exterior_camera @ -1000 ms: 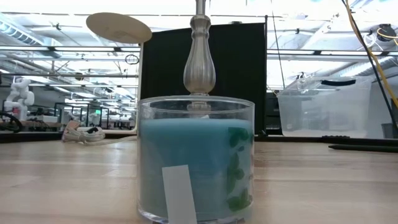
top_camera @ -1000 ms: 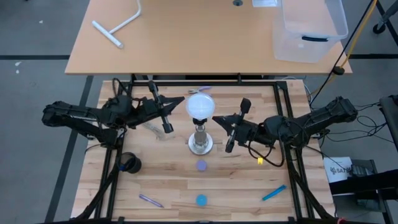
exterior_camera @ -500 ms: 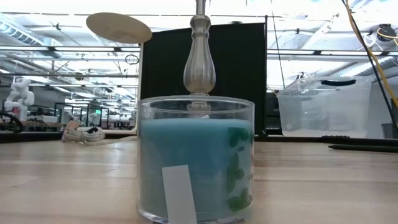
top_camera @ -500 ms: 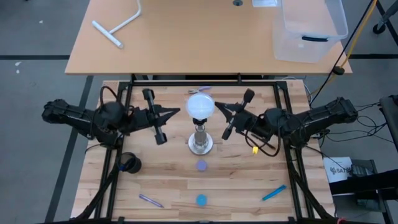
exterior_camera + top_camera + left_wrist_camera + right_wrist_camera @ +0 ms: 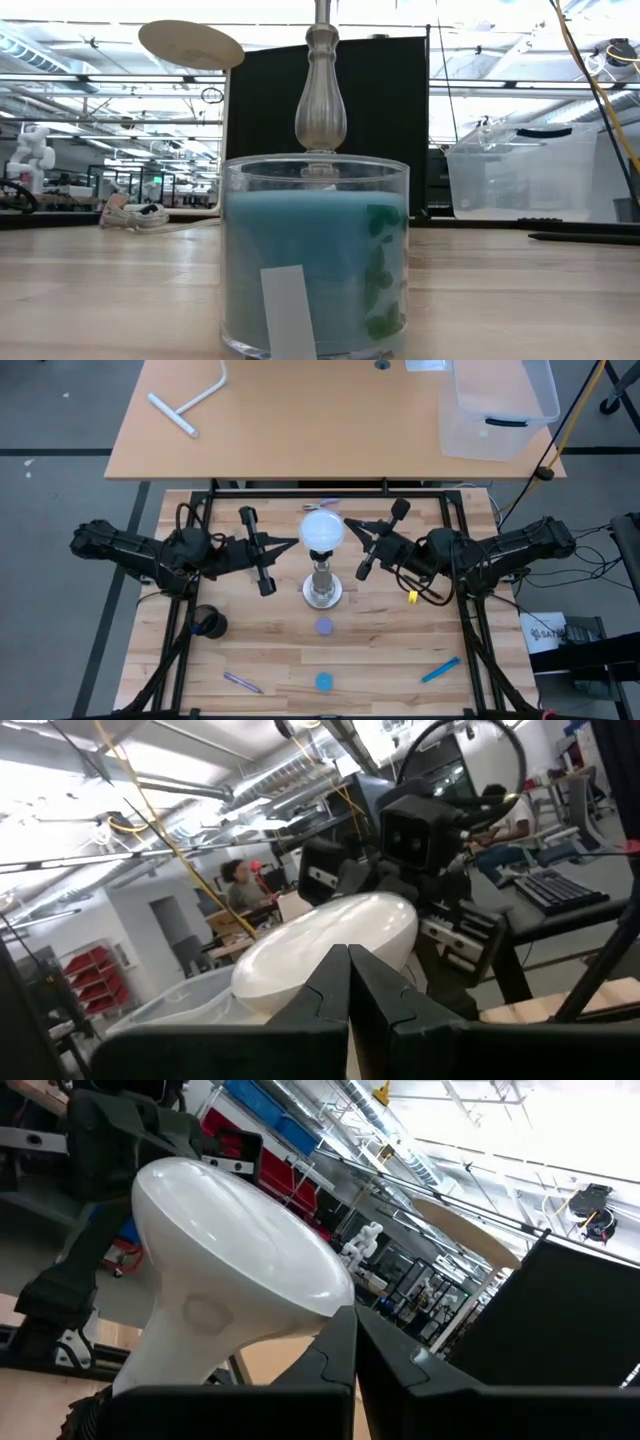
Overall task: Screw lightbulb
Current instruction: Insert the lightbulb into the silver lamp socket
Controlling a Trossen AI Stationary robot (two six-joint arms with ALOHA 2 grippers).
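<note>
White bulb [image 5: 323, 531] sat on the stand [image 5: 322, 591]; left claw [image 5: 296, 542] and right claw [image 5: 347, 521], both closed and empty, flanked it. A sideways nudge risked toppling the stand.

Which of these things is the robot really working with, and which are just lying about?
In use:
- white frosted globe lightbulb
- silvery socket stand
- left gripper, shut
- right gripper, shut

Lying about:
- blue candle in a glass jar
- blue marker pen
- purple pen
- purple disc
</note>
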